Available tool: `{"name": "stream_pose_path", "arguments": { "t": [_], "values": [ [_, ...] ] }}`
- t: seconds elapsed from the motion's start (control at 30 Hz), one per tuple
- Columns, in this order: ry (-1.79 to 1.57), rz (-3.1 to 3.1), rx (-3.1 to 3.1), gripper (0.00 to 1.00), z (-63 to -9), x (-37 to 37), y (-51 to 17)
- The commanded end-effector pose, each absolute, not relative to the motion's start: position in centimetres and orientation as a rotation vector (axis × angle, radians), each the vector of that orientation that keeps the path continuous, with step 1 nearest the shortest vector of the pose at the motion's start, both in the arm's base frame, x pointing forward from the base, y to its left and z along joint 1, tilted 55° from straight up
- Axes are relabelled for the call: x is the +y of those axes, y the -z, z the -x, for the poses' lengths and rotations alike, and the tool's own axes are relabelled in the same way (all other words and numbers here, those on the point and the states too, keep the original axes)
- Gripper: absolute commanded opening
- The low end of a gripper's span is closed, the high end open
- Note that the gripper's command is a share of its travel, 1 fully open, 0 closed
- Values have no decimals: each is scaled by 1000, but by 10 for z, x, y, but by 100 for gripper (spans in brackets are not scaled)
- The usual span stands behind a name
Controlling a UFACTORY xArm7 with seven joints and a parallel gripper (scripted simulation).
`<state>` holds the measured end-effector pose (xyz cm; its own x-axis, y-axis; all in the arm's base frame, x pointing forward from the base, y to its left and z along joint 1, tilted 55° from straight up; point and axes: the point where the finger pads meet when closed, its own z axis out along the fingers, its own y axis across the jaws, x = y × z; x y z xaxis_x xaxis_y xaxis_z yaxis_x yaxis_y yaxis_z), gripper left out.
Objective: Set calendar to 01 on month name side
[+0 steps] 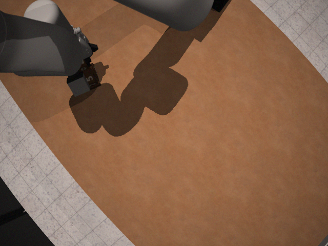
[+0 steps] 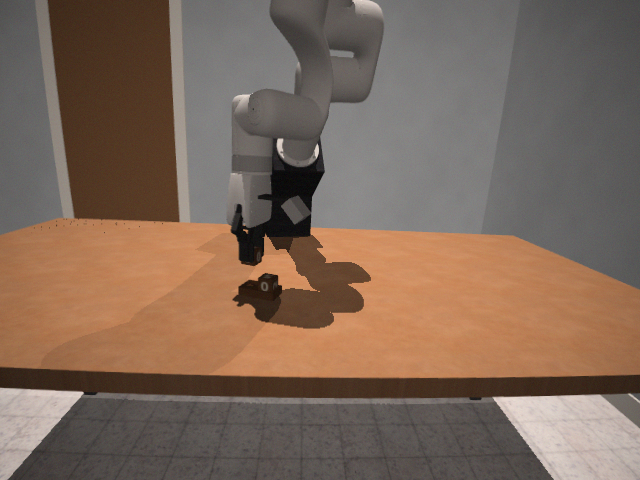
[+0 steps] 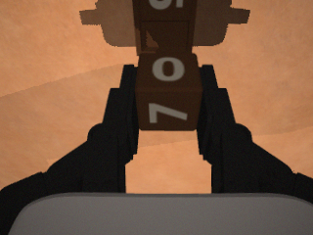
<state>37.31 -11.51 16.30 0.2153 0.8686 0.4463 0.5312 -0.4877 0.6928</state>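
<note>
Dark brown wooden digit cube [image 3: 167, 92] clamped between the black two-finger gripper [image 3: 167, 114], lifted above the dark wooden tray [image 2: 249, 290], where the second brown cube [image 2: 267, 285] stands. Risks: cube rotating in the grip, or catching the tray wall on re-entry and shifting the tray on the orange-brown table [image 2: 465, 310].

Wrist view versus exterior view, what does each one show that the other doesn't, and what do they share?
Only the wrist view shows the held cube pinched between the dark fingers, with a 0 and a 7 readable on it, and a 5 on the cube in the tray below.

Only the exterior view shows the end effector lifted above the tray, a 0 on the tray cube's front, the white arm and the whole table.

Both show one cube lifted and the other left in the tray.
</note>
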Motion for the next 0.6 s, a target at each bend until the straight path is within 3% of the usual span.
{"name": "stream_pose_path", "arguments": {
  "t": [0.0,0.57],
  "values": [
    [-1176,-2116,1308,29,-351,-116,-179],
    [-1177,-2114,1307,29,-338,-118,-189]
  ]
}}
